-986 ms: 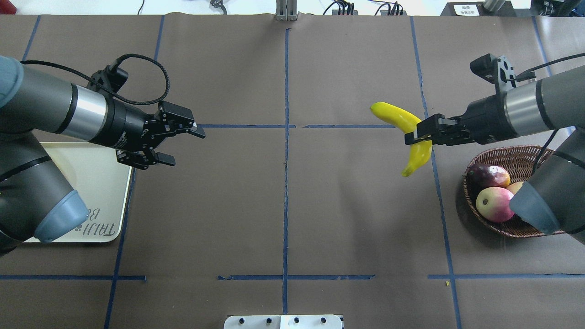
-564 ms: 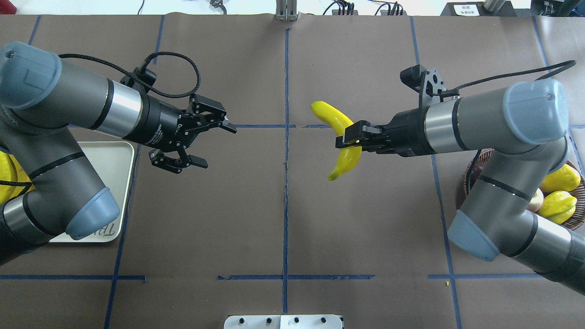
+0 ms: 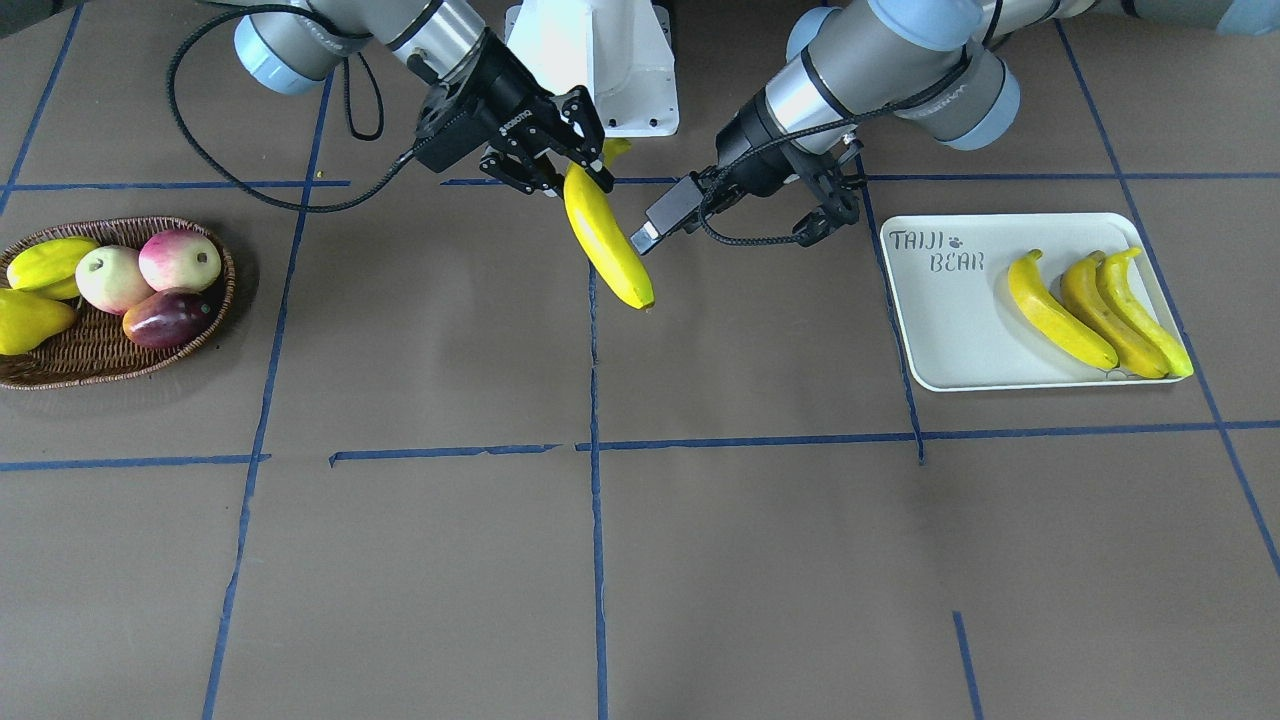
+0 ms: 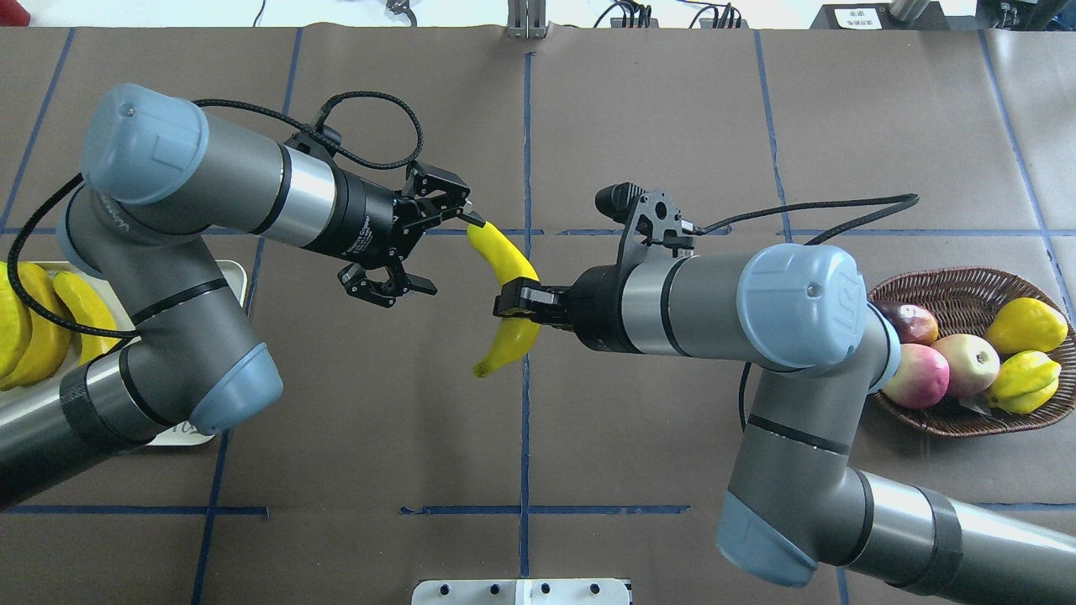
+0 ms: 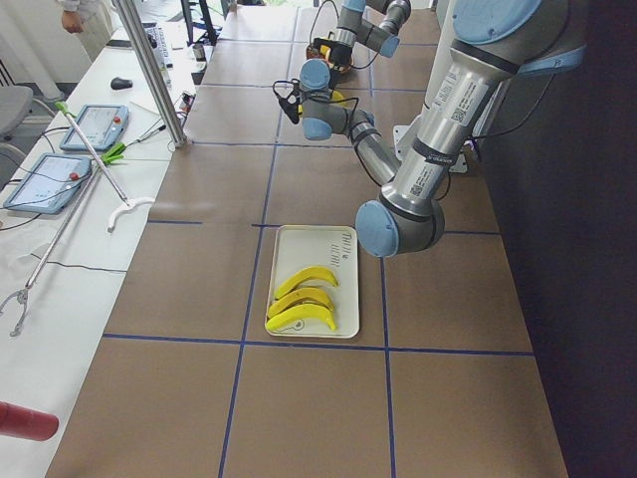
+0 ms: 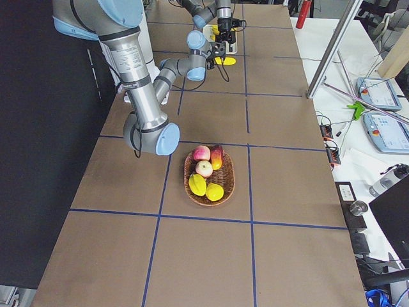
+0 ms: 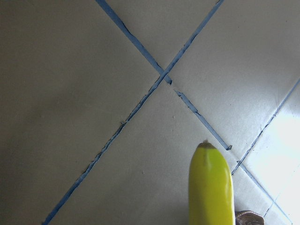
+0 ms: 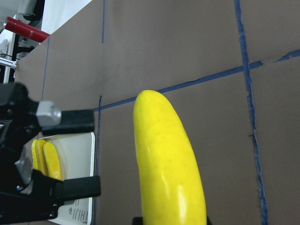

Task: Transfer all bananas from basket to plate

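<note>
My right gripper (image 4: pixel 511 304) is shut on the middle of a yellow banana (image 4: pixel 503 290), held above the table's centre line. The same banana (image 3: pixel 605 245) hangs tilted in the front-facing view. My left gripper (image 4: pixel 456 257) stands open just left of it, its upper finger close to the banana's far tip without holding it. The left wrist view shows only the banana's tip (image 7: pixel 211 187). Three bananas (image 3: pixel 1100 310) lie side by side on the cream plate (image 3: pixel 950 330). The wicker basket (image 4: pixel 950 290) shows no banana in it.
The basket (image 3: pixel 100 355) holds red-green apples (image 3: pixel 180 258), a dark mango-like fruit (image 3: pixel 165 315) and yellow-green fruits (image 4: pixel 1025 326). Blue tape lines grid the brown table. Both arms stretch over the table's middle; a white base block (image 3: pixel 600 60) stands behind them.
My right arm has carried the banana leftward from near the basket to the centre line. My left arm has swung right toward it, its gripper still open.
</note>
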`<state>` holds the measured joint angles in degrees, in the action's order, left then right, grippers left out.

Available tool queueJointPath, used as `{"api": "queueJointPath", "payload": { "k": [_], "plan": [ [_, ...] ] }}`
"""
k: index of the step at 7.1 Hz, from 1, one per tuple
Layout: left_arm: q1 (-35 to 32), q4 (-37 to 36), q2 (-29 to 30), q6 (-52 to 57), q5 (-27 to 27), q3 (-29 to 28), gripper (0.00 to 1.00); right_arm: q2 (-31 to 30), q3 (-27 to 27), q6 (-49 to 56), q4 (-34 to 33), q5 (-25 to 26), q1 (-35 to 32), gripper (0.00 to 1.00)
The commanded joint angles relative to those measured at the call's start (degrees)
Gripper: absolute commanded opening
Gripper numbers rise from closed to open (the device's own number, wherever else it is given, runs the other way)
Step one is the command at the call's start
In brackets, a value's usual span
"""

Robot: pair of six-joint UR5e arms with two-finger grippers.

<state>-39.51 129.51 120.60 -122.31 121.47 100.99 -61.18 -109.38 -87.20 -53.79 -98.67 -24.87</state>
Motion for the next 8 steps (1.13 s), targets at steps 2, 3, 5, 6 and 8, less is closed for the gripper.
{"api": "queueJointPath", "payload": {
  "k": [2, 3, 5, 6, 8],
  "plan": [
    [0.66, 0.04, 0.16, 0.32, -0.27, -1.32, 0.99, 0.80, -0.13, 4.13, -0.70, 3.57, 2.99, 0.00],
    [0.84, 0.04, 0.16, 0.76, -0.19, -1.76, 0.99, 0.88, -0.31, 7.53, -0.70, 3.83, 3.16, 0.00],
    [1.36, 0.13, 0.16, 0.85, -0.19, -2.20, 0.99, 0.88, -0.22, 11.87, -0.62, 3.92, 3.34, 0.00],
    [1.54, 0.13, 0.16, 1.02, -0.10, -2.11, 0.99, 0.80, -0.22, 15.09, -0.70, 3.92, 3.34, 0.00],
    [1.63, 0.13, 0.16, 1.02, 0.17, -1.94, 0.99, 0.80, -0.22, 17.85, -0.70, 5.06, 3.87, 0.00]
  ]
}}
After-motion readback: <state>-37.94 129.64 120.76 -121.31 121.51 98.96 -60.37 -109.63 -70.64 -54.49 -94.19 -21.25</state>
